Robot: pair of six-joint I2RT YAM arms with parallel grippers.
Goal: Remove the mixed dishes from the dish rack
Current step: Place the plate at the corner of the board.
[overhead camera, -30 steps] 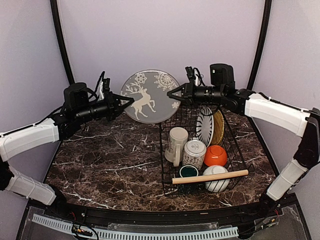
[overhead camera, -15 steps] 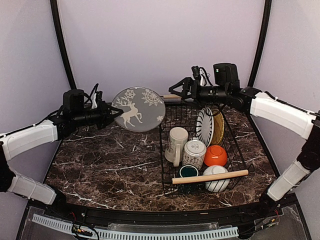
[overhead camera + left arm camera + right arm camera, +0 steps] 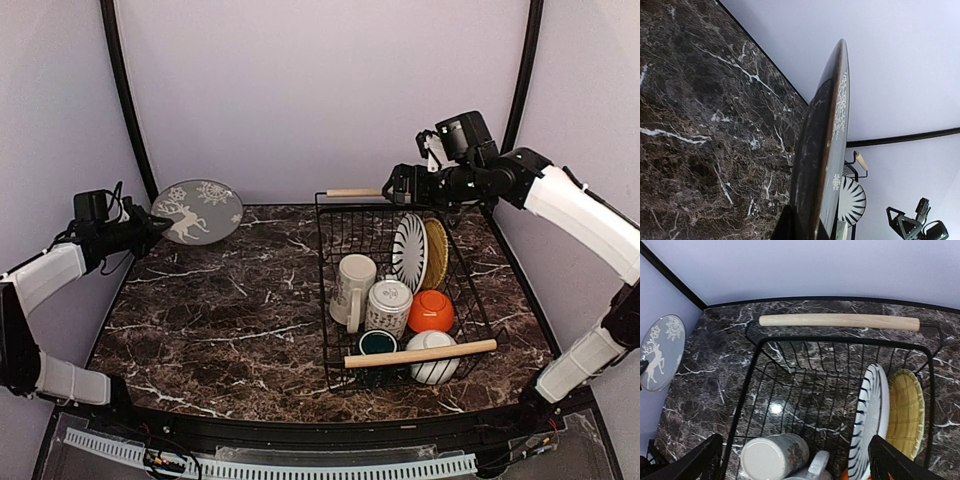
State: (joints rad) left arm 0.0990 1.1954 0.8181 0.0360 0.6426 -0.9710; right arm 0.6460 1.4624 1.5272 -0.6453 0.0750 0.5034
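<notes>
Top external view: a dark marble worktop (image 3: 220, 320) fills the floor of the scene. On its right half stands the dish rack (image 3: 324, 300), a black wire basket with one wooden handle (image 3: 354, 192) along its far edge and another (image 3: 420, 353) lying across its near end.

Outside the rack, a grey plate with a white deer (image 3: 197, 211) is held up near the far left corner of the worktop, well apart from the basket. The left claw (image 3: 150, 228) is clamped on its left rim. From the left wrist the plate shows edge-on, tilted over the marble. I cannot tell whether its rim touches the surface.

Inside the rack, two plates stand on edge side by side at the far right. One is a white plate with dark radial stripes (image 3: 408, 250), and a yellow-green plate (image 3: 437, 252) stands just behind it.

A cream mug (image 3: 353, 285) sits at the left. A patterned mug (image 3: 388, 305) is just beside it on its right, and the two look to be touching.

An orange bowl (image 3: 431, 311) lies near the plates. A white bowl with dark stripes (image 3: 435, 360) sits under the near handle at the near right corner. A small dark green cup (image 3: 377, 343) is next to it, against the same handle.

The right claw (image 3: 398, 186) hangs above the far end of the rack, near the far handle. Its fingers are spread wide, holding nothing.
</notes>
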